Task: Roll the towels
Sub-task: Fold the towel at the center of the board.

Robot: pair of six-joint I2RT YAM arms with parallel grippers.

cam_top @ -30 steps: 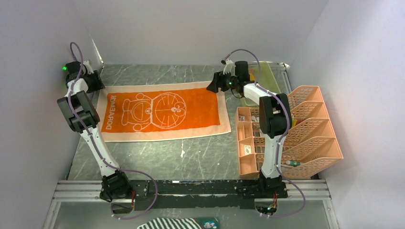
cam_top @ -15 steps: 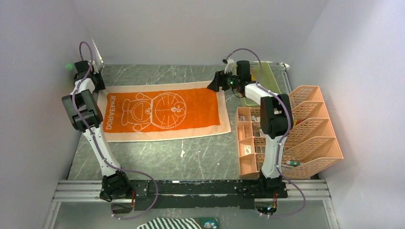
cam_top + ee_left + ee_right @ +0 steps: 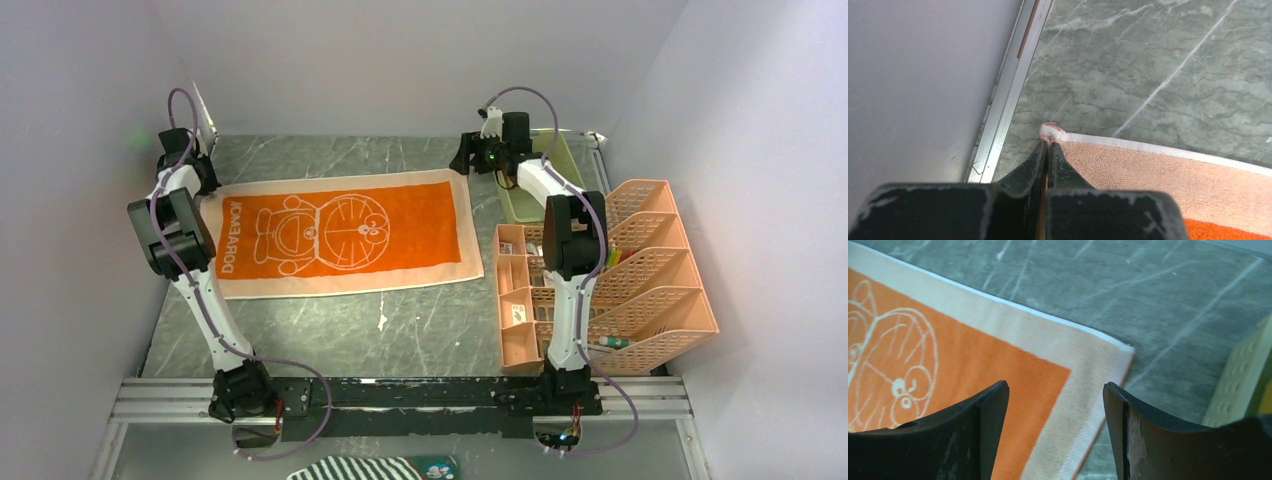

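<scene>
One word can be read: white capital lettering (image 3: pixel 232 236) spelling DORAEMON, printed on the orange towel (image 3: pixel 400 215). It runs sideways, just left of the white cartoon-cat outline (image 3: pixel 330 232), with its letters climbing from the near side to the far side. Well right of the cat outline, small cards (image 3: pixel 518 313) in the peach organizer (image 3: pixel 640 186) are too small to read.

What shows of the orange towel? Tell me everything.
The orange towel is a terry-looking rectangle with a cream border, a white cartoon-cat outline and white lettering at its left end. It lies flat and unrolled on the grey marbled table. The left tool is shut on its far left corner; the open right tool hangs over its far right corner.
</scene>
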